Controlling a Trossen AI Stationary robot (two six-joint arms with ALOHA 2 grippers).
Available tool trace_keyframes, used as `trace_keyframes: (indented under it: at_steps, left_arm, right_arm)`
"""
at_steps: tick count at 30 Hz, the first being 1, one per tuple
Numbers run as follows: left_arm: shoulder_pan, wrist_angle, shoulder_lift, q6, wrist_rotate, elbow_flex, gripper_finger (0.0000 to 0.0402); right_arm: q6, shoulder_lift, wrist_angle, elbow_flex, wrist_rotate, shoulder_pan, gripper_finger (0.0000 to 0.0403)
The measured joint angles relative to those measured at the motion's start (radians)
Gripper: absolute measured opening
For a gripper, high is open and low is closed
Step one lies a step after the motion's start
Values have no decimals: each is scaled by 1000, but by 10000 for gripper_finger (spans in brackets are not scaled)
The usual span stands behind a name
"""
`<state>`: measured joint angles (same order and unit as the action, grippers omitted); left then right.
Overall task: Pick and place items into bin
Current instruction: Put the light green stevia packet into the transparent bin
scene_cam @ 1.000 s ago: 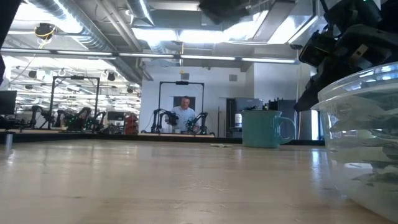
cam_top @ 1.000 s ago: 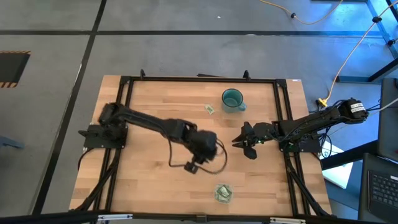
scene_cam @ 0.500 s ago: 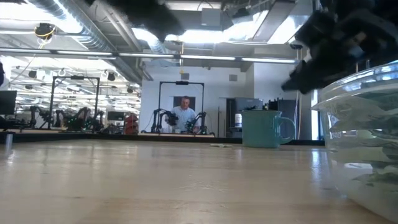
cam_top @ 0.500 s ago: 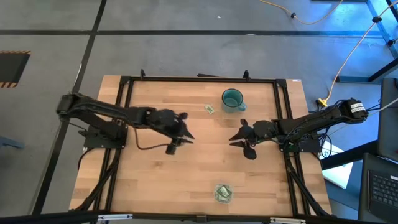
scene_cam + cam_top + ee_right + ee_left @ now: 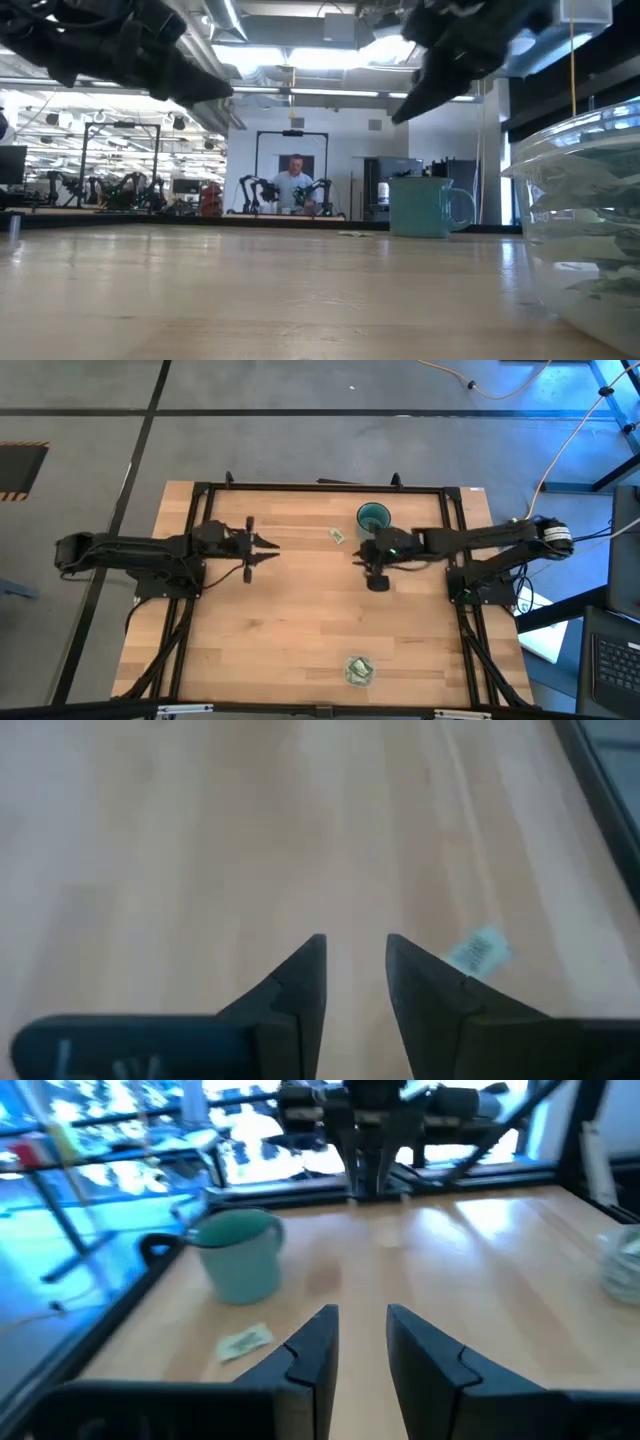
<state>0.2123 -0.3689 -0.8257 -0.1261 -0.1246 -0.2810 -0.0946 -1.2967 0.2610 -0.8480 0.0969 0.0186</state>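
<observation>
Left tool [image 5: 272, 550]: we see it empty, fingers apart, at 9 o'clock on the worktop [image 5: 300, 630].
Right tool [image 5: 358, 552]: parted, empty — near the mug [image 5: 373, 519].
Loose packet [image 5: 338, 536]: 12 o'clock, beside the mug.
Bin [image 5: 359, 670]: 6 o'clock — packets inside.

I can read no text, label, brand or number in any view — the print on the lone packet [image 5: 476, 952] is blurred.

The table [image 5: 300, 620] was pale honey-coloured wood with a fine straight grain, framed in black. The mug [image 5: 374, 519] was teal-green, and the single packet [image 5: 338, 535] near it was pale green and white. The bin [image 5: 359, 670] was clear, showing green-and-white packets inside.
</observation>
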Motion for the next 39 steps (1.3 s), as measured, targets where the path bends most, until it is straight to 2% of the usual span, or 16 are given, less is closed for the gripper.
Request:
trace_keyframes:
  at_steps: [4, 11, 20, 26, 31, 39]
  left_arm:
    - [53, -6, 71, 0, 0, 41, 82]
    - [103, 6, 97, 0, 0, 46, 82]
    - [124, 7, 96, -16, 0, 46, 81]
    - [124, 31, 96, -18, 0, 46, 81]
    - [124, 67, 96, -18, 0, 46, 79]
    - [124, 75, 96, -27, 0, 46, 77]
  right_arm:
    - [-41, -133, 110, -132, -2, 85, 109]
    - [-93, -395, 236, -337, -41, 230, 109]
    - [-184, -679, 435, -572, -74, 312, 109]
    - [-202, -765, 490, -662, -76, 332, 109]
    - [-202, -798, 512, -670, -114, 339, 109]
    - [-204, -848, 509, -674, -119, 340, 108]
